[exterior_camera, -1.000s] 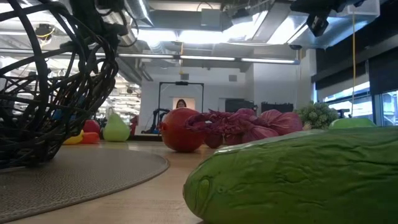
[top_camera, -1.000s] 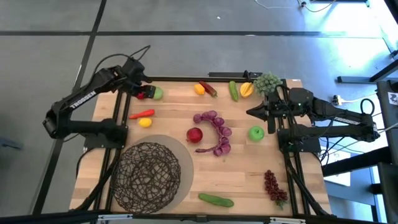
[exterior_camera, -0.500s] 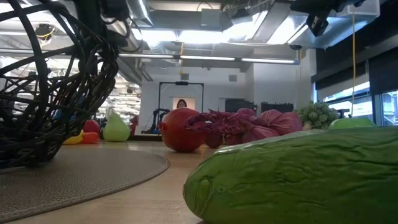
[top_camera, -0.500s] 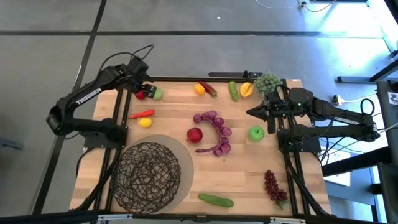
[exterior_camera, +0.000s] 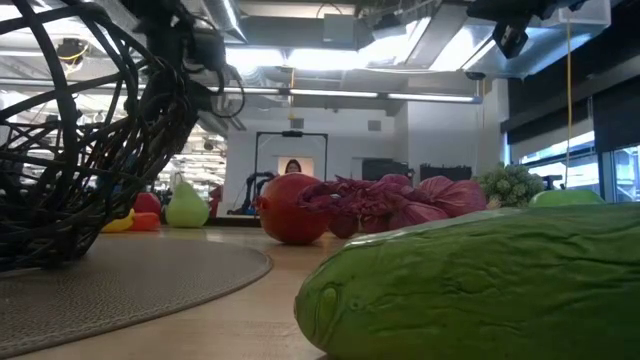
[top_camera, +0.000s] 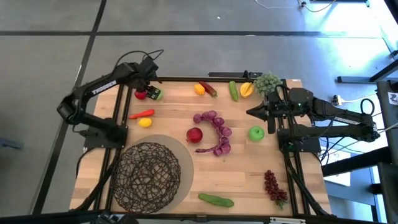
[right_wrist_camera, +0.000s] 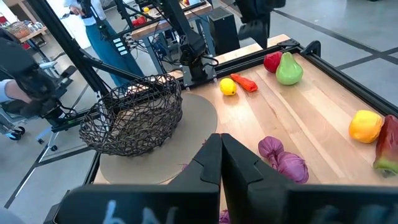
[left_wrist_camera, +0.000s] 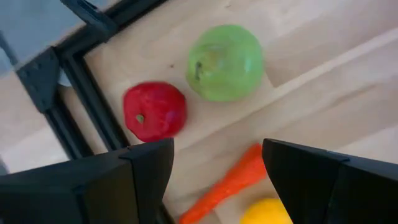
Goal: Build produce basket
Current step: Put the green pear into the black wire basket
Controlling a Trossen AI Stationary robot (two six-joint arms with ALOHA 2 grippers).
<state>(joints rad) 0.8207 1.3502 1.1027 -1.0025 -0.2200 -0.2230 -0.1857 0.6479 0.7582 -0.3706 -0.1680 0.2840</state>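
Note:
The wire-mesh basket (top_camera: 146,177) stands on a grey round mat (top_camera: 180,152) at the near left. Produce lies scattered on the table. A red apple (top_camera: 141,94) and a green pear (top_camera: 155,93) lie at the far left, with a red chili (top_camera: 142,114) and a yellow fruit (top_camera: 145,122) nearer. My left gripper (top_camera: 147,83) hangs open and empty above the red apple (left_wrist_camera: 154,111) and the pear (left_wrist_camera: 225,62). My right gripper (top_camera: 252,112) hovers shut and empty at the right, near a green apple (top_camera: 256,132).
A purple onion arc (top_camera: 216,132) and a red pomegranate (top_camera: 194,134) lie mid-table. Yellow fruits, a cucumber (top_camera: 233,91) and green grapes (top_camera: 267,82) line the far edge. Another cucumber (top_camera: 216,200) and dark-red grapes (top_camera: 273,186) lie near the front edge.
My left arm has swung toward the table's right and far edge, drawing its gripper back from over the red apple, which now shows whole in the high view. No fruit has moved.

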